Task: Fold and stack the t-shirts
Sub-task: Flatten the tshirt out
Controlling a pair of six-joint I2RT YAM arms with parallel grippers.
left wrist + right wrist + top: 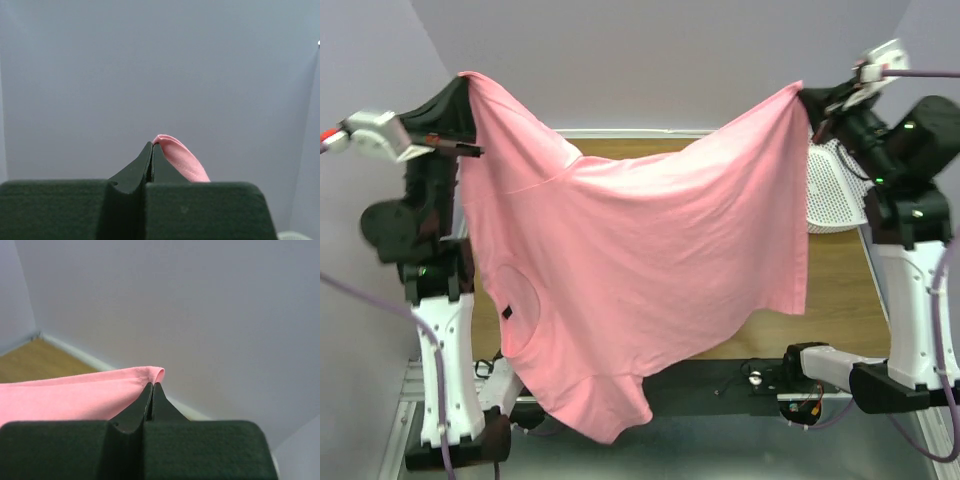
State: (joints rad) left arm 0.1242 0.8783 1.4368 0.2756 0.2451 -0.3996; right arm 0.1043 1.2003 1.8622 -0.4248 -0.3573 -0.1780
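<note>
The shirt (pixel 640 270) hangs spread in the air over the table (pixel 835 290), its low end drooping past the near edge. The left gripper (pixel 468 92) and right gripper (pixel 808 98) are each pinched tight on a top corner (basket (pixel 835 190) sits behind). No folds yet, so basically everything's left.

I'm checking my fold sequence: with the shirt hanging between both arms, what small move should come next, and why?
Probably lower both arms together to spread the t-shirt flat on the table. The left gripper and right gripper are each shut on an edge of it, and it hangs sagging in the air, not yet folded.
</note>
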